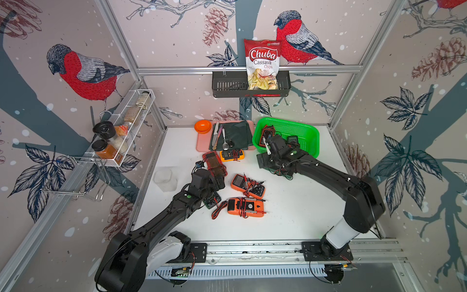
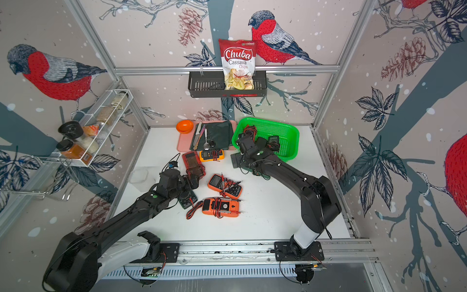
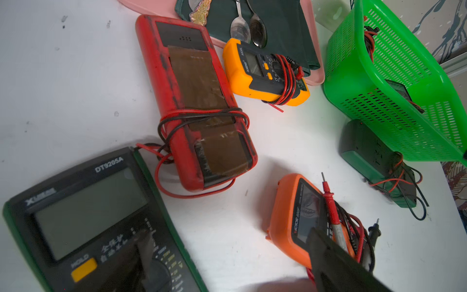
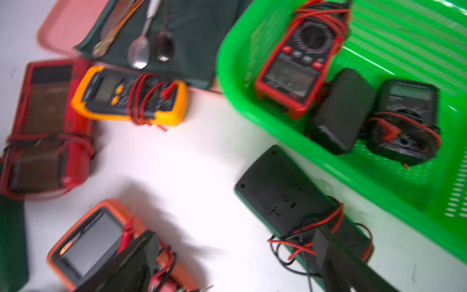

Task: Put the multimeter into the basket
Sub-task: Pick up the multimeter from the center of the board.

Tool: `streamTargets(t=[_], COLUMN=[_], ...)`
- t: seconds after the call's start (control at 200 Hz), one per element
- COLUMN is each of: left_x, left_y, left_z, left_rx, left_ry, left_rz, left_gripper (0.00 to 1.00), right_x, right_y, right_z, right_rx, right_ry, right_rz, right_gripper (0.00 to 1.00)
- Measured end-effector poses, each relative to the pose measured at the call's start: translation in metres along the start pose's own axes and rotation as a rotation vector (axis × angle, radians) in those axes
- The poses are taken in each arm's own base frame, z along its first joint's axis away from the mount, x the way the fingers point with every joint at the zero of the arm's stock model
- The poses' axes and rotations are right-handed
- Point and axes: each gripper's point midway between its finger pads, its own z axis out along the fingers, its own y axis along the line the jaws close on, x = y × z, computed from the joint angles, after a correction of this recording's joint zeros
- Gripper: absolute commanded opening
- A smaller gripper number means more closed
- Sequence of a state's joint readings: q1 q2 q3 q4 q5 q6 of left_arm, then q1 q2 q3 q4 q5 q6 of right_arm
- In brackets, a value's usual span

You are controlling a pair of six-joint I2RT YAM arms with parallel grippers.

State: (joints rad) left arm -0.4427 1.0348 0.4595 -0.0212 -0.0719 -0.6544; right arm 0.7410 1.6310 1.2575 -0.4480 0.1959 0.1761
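Basket (image 1: 305,131): green, sat at the worktop's (image 1: 290,215) far right. It held a red-black multimeter (image 4: 298,68), a face-down black meter (image 4: 341,111) and a black display meter (image 4: 406,121).
Dark green meter (image 4: 285,192): lay face down on the worktop, just beside the basket's outer wall.
Right pincer (image 4: 235,232): spread wide, gripping nothing, one finger over that meter.
Left pincer (image 3: 231,232): spread wide, empty, over the DT9205A meter (image 3: 88,222).
Loose nearby: red meter (image 1: 214,164), yellow meter (image 1: 231,154), an orange meter (image 1: 247,186) and a second orange meter (image 1: 245,206).
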Motion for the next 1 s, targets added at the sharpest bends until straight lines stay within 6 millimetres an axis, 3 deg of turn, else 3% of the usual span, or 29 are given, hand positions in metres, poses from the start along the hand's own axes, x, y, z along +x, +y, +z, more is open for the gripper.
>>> streamTargets(t=[0.155,0.3,0.505,0.82,1.001], left_x=[0.013,0.013,0.016,0.016,0.017], left_y=[0.013,0.014,0.021,0.022,0.025], left_z=[-0.003,-0.004,-0.004,-0.004,-0.002], left_rx=[-0.022,-0.026,-0.044,-0.051,-0.065], left_ry=[0.01,0.003,-0.002,-0.01,-0.009], left_rz=[-0.035,-0.048,-0.053,-0.054,-0.052], left_gripper=[0.98,0.98,0.98,0.98,0.98], right_x=[0.056,0.072,0.073,0.042,0.051], right_y=[0.068,0.1,0.116,0.119,0.123], right_z=[-0.002,-0.003,0.003,0.029,0.048], right_rx=[-0.129,-0.207,-0.296,-0.438,-0.514], right_ry=[0.08,0.082,0.07,0.074,0.148], right_rz=[-0.281,-0.44,-0.565,-0.604,-0.606], right_gripper=[1.0,1.0,1.0,1.0,1.0])
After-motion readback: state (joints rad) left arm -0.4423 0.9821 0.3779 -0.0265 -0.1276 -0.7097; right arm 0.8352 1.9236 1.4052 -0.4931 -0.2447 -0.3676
